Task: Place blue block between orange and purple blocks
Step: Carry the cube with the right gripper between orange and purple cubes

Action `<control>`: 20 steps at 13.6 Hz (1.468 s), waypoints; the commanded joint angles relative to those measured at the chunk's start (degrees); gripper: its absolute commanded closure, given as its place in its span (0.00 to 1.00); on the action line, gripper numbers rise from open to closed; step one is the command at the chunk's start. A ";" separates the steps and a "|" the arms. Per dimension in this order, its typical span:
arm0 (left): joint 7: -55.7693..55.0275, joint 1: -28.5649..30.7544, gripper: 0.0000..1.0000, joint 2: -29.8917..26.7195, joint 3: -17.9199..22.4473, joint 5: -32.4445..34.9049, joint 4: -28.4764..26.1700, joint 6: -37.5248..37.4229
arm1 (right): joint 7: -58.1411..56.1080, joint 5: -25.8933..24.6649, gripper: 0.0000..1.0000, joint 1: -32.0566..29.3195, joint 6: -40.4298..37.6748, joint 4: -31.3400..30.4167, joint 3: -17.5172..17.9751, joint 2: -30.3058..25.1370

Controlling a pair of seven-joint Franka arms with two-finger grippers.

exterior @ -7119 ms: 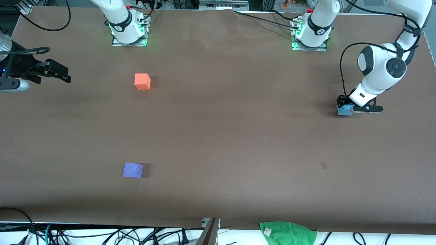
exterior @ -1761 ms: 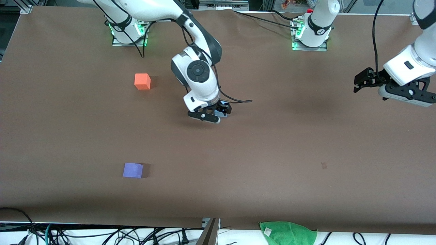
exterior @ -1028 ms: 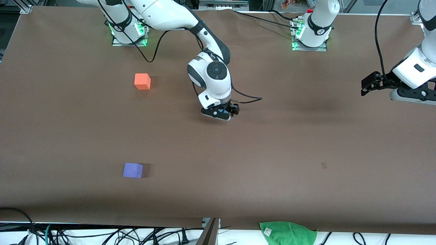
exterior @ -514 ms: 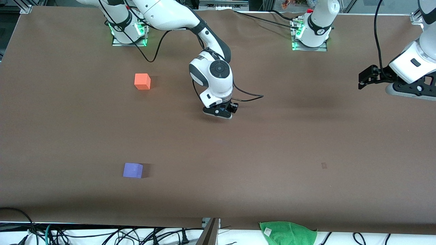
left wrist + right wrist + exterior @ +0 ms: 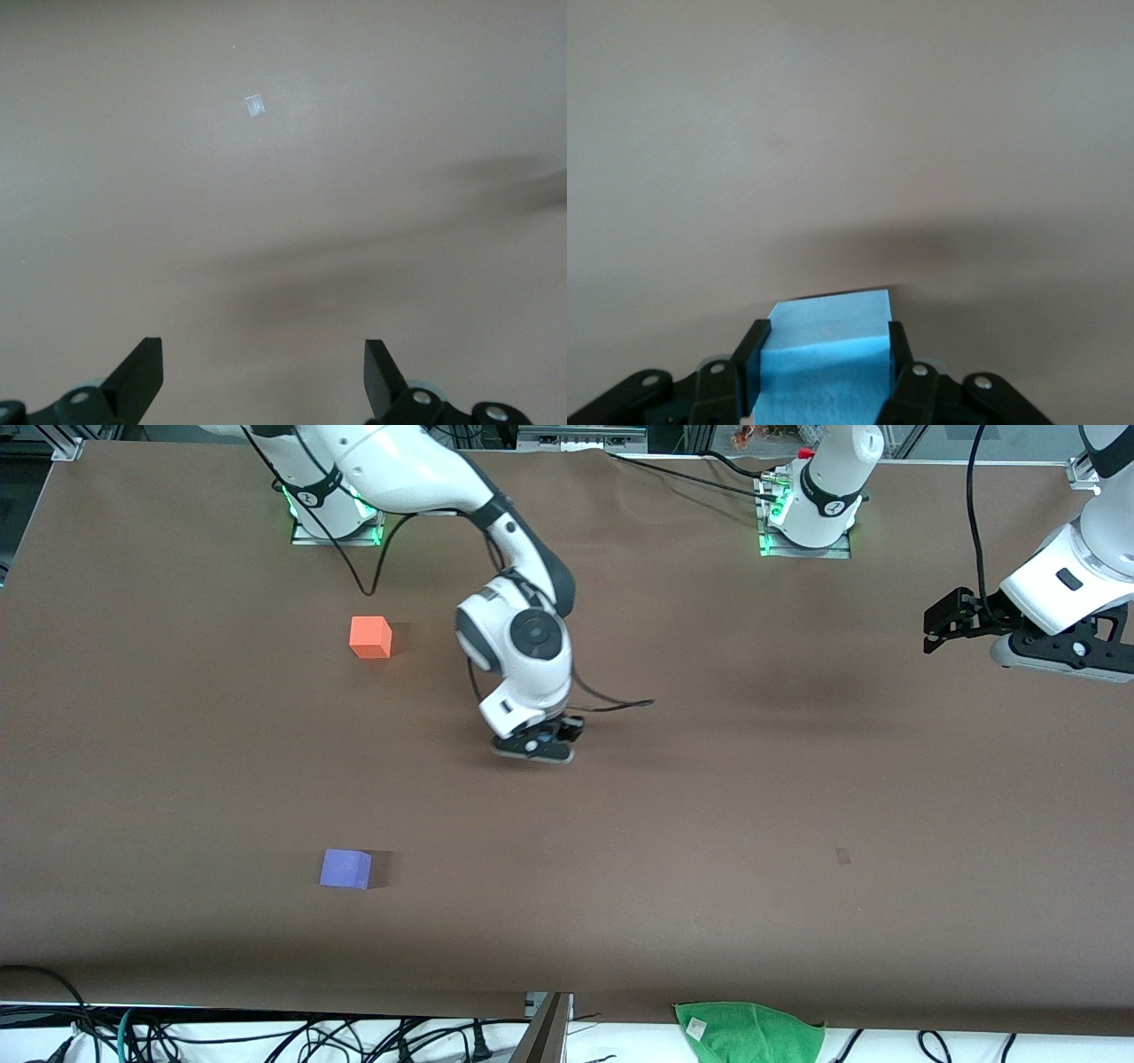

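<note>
The right gripper (image 5: 824, 359) is clamping the blue block (image 5: 826, 350) between its jaws, the two fingers (image 5: 751, 359) pressing flat against opposite side faces while the top face and the forward edge are showing free between them. In the front view that gripper (image 5: 542, 741) is hanging low over the bare middle of the counter (image 5: 709, 797), with only a sliver of blue showing under the wrist.

The block is looking like a light, stiff matte cube, probably foam or painted wood: it is keeping its square edges under the squeeze and is not sagging. Its dull faces should be giving the pads fair friction, so slipping seems unlikely, and nothing about it looks fragile. Taking it across two parallel faces near mid-height, as the jaws are doing, seems the soundest hold, since a corner grip would let it twist.

Out from the jaws, toward the right arm's end of the counter, the orange block (image 5: 370, 637) and the purple block (image 5: 345, 868) are sitting well apart from each other, and the open strip between them is the goal.

The left gripper (image 5: 952, 615) is waiting over the left arm's end of the counter, its jaws spread wide and empty, as its wrist view (image 5: 263, 376) is showing.
</note>
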 commanded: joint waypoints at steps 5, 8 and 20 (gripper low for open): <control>-0.05 -0.15 0.00 -0.26 -0.11 -0.91 1.07 -1.33 | -26.51 0.86 0.59 -17.49 -3.82 -11.33 0.91 -10.86; -0.05 -0.15 0.00 -0.26 -0.28 -0.91 1.07 -1.33 | -34.89 4.19 0.58 -24.27 -3.21 -16.25 0.91 -12.89; 0.21 -0.07 0.00 -0.08 -0.19 -0.91 1.34 -1.68 | -31.74 7.36 0.09 -26.84 8.84 -26.47 1.09 -13.34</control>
